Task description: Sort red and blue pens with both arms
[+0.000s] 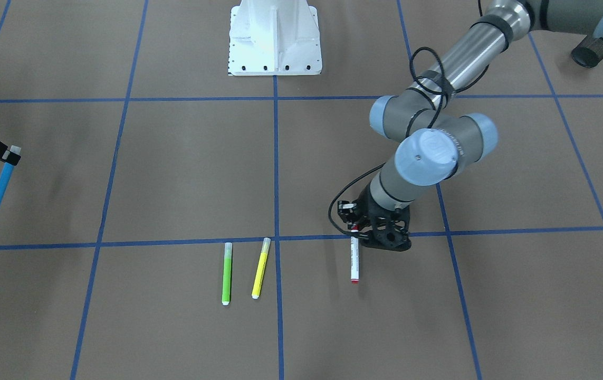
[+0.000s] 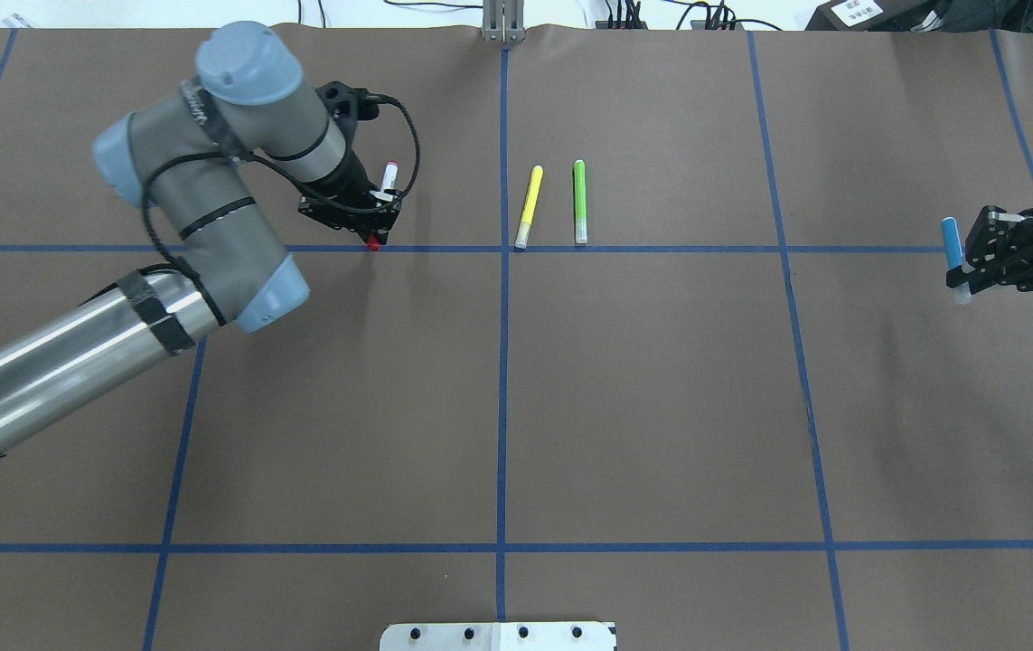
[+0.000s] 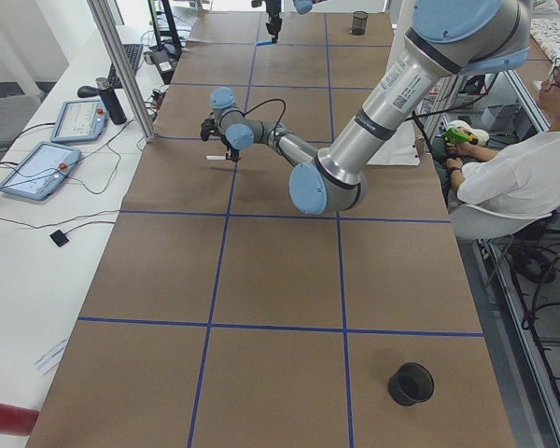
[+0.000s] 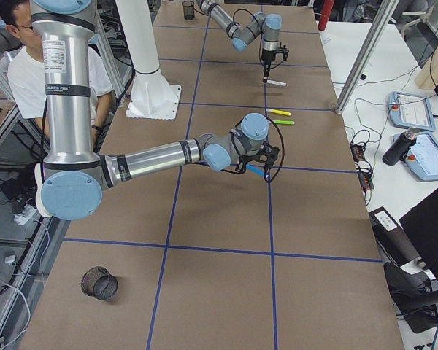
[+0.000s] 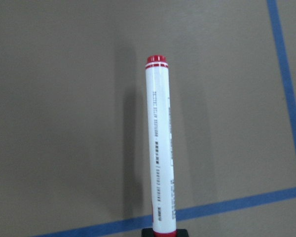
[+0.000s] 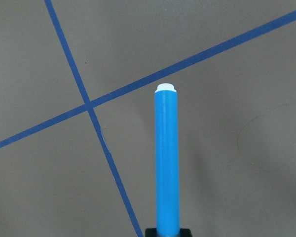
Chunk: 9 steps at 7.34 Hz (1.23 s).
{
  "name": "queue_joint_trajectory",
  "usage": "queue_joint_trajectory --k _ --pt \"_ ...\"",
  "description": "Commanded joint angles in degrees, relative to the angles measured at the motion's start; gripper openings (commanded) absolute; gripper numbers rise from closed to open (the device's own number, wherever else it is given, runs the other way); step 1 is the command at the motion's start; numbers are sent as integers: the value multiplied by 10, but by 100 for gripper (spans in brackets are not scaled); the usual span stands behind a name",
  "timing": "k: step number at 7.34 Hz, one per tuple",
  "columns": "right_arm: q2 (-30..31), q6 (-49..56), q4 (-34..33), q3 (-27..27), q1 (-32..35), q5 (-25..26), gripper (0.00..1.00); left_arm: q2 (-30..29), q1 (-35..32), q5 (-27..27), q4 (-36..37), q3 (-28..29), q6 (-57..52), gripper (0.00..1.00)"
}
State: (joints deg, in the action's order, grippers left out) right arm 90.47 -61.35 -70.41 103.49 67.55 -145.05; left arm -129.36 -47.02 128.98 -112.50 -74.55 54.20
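Observation:
My left gripper (image 2: 379,213) is shut on the red pen (image 2: 389,174), a white barrel with a red cap, holding it near the cap end. The pen lies level, low over the brown table just beyond a blue tape line (image 5: 227,206). It fills the left wrist view as the red pen (image 5: 160,148). In the front-facing view it is the red pen (image 1: 354,258), sticking out of the left gripper (image 1: 355,230). Far to the other side, my right gripper (image 2: 964,259) is shut on the blue pen (image 2: 953,242), lifted off the table. It also shows as the blue pen (image 1: 0,187) and the blue pen (image 6: 166,163).
A yellow marker (image 2: 529,206) and a green marker (image 2: 579,201) lie side by side near the table's centre line. The white pedestal base (image 1: 275,39) stands at the robot's side. A black mesh cup (image 4: 100,283) and a black cup (image 3: 411,384) stand near the table's ends. A seated person (image 3: 518,177) is beside the table.

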Motion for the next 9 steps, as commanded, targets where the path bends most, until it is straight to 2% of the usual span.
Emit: queue_joint_trajectory --k 1,2,3,5,7,8,9 --pt "39 1 24 15 9 -2 0 128 -44 69 0 -109 1 0" --pt "84 4 84 14 9 -3 0 173 -58 70 0 -137 -1 0" --pt "108 4 109 14 11 -26 0 208 -70 76 0 -161 -1 0" --pt "115 4 109 9 24 -73 0 249 -133 183 -1 -167 -1 0" --pt "118 4 109 9 32 -83 0 296 -202 308 -1 -165 -1 0" --pt "118 3 109 7 30 -84 0 338 -233 358 -4 -167 -2 0" --pt "117 3 109 7 34 -88 0 373 -249 369 -6 -177 -6 0"
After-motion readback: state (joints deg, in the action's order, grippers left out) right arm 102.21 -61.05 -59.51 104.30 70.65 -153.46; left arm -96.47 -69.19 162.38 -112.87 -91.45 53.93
